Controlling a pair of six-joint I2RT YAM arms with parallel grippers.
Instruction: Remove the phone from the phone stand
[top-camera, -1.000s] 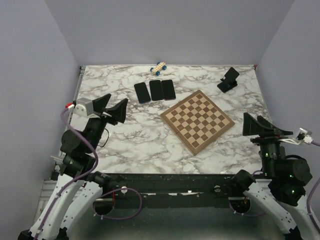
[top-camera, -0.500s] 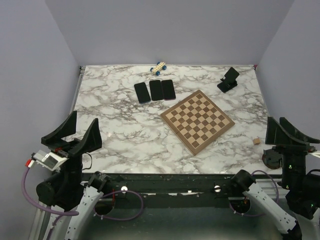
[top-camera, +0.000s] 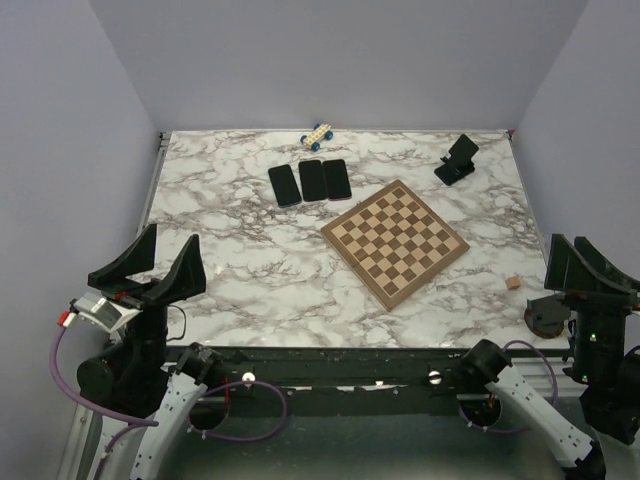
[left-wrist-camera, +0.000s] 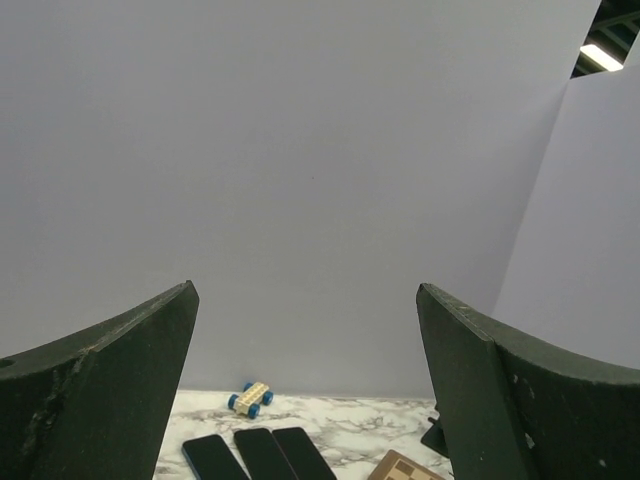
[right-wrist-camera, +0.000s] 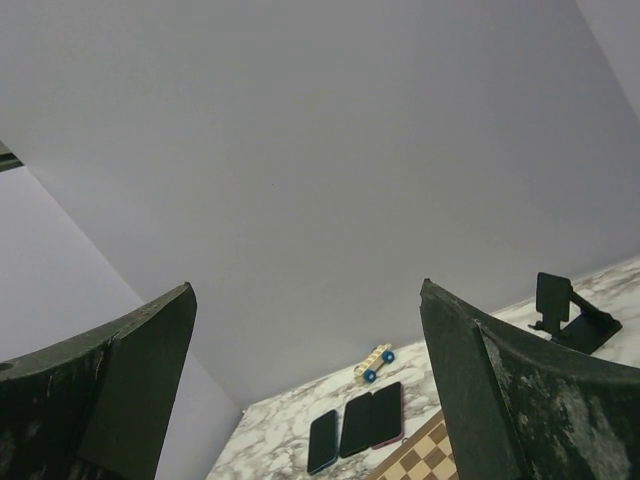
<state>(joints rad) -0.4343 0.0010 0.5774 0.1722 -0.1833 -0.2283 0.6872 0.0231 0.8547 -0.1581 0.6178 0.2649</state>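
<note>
The black phone stand (top-camera: 458, 160) stands at the far right of the marble table (top-camera: 240, 250), and I see no phone on it. It also shows in the right wrist view (right-wrist-camera: 570, 315), and only its edge shows in the left wrist view (left-wrist-camera: 435, 440). Three flat dark phones (top-camera: 311, 181) lie side by side at the far middle; they also show in the left wrist view (left-wrist-camera: 262, 455) and the right wrist view (right-wrist-camera: 360, 425). My left gripper (top-camera: 158, 268) (left-wrist-camera: 305, 290) is open and empty at the near left edge. My right gripper (top-camera: 585, 268) (right-wrist-camera: 305, 290) is open and empty at the near right edge.
A wooden chessboard (top-camera: 395, 242) lies turned at an angle right of centre. A small toy car (top-camera: 318, 136) with blue wheels sits at the far edge behind the phones. A small wooden block (top-camera: 513, 283) lies near the right gripper. Grey walls enclose the table.
Both arms have drawn back from over the table to its near corners, with the grippers tilted upward. The small wooden block came into view. Phones and stand have not moved.
</note>
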